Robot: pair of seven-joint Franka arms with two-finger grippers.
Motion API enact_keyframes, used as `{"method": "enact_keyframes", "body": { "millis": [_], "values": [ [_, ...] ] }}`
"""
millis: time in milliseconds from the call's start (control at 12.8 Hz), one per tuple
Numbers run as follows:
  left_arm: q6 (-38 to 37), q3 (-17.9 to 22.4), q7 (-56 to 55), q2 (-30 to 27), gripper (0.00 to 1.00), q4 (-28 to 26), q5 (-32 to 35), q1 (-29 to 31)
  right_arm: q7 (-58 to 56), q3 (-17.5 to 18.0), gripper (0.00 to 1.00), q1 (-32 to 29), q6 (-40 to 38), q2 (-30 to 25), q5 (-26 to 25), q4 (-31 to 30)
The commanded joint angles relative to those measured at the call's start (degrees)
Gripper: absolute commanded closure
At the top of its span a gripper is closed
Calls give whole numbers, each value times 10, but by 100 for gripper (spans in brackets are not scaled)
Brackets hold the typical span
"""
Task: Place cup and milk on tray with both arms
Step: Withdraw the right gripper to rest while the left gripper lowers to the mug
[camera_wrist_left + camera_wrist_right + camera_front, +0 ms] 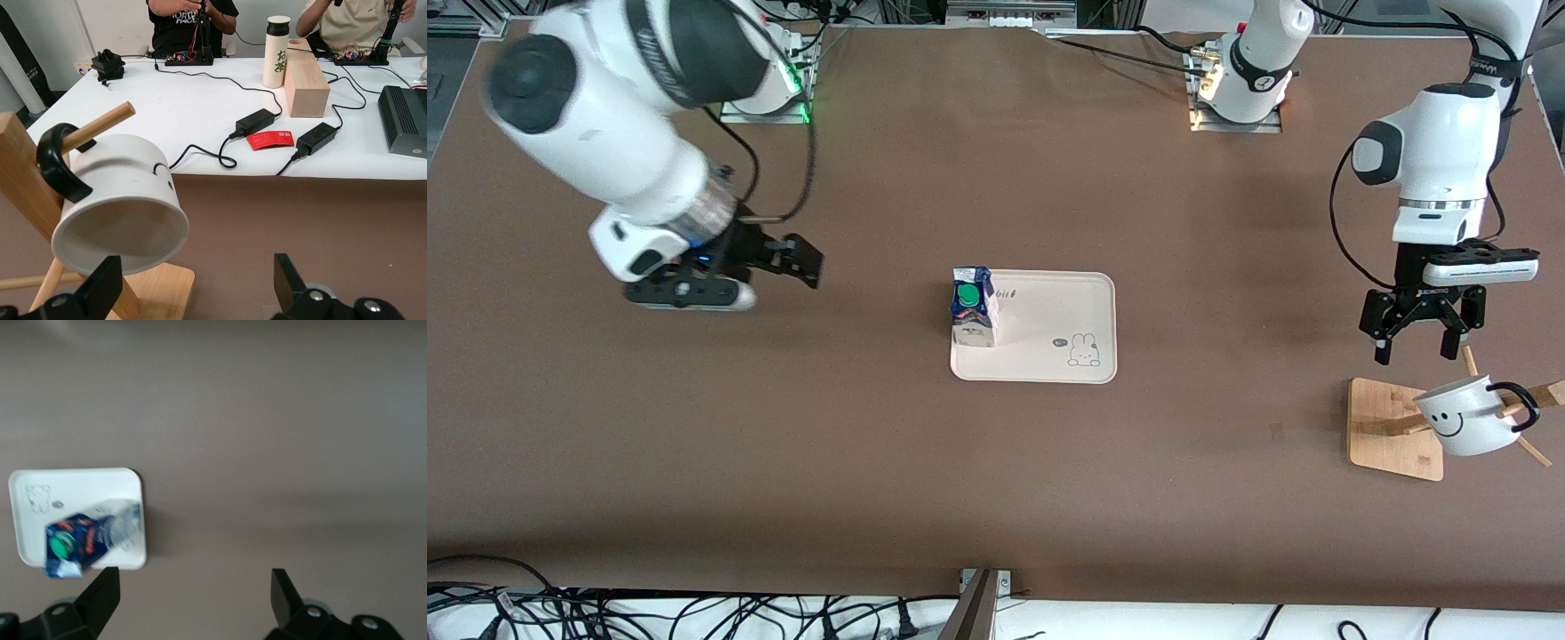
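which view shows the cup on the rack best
The left wrist view: the cup is large at its left, hung by its black handle on a peg of the wooden rack, mouth toward the camera. The front view shows it small, smiley face outward, below the open left gripper. The right wrist view misses it.

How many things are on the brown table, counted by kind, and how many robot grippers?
Milk carton: 1
Tray: 1
Mug: 1
Wooden rack: 1
Grippers: 2, the left gripper and the right gripper, both open
Total: 6
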Motion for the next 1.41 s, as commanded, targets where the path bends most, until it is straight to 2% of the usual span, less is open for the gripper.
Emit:
{"method": "enact_keyframes", "body": {
  "millis": [0, 235, 470, 548, 627, 940, 1332],
  "values": [
    [10, 0, 6, 10, 0, 6, -12, -1, -49, 23, 0, -54, -43, -42, -12, -17],
    [10, 0, 6, 29, 0, 24, -11, 2, -50, 226, 0, -244, -59, -111, -108, -42],
    [10, 0, 6, 54, 0, 42, -11, 3, -58, 390, 0, -413, -73, -175, -142, -93],
    [10, 0, 6, 65, 0, 53, -11, 3, -71, 431, 0, -456, -73, -200, -148, -119],
    [10, 0, 6, 69, 0, 59, -11, 3, -81, 437, 0, -463, -75, -215, -149, -137],
    [10, 0, 6, 94, 0, 87, -6, 3, -85, 438, 0, -464, -91, -201, -174, -112],
    [10, 0, 14, 101, 0, 127, 10, 3, -80, 439, 0, -462, -90, -197, -175, -98]
  ]
}}
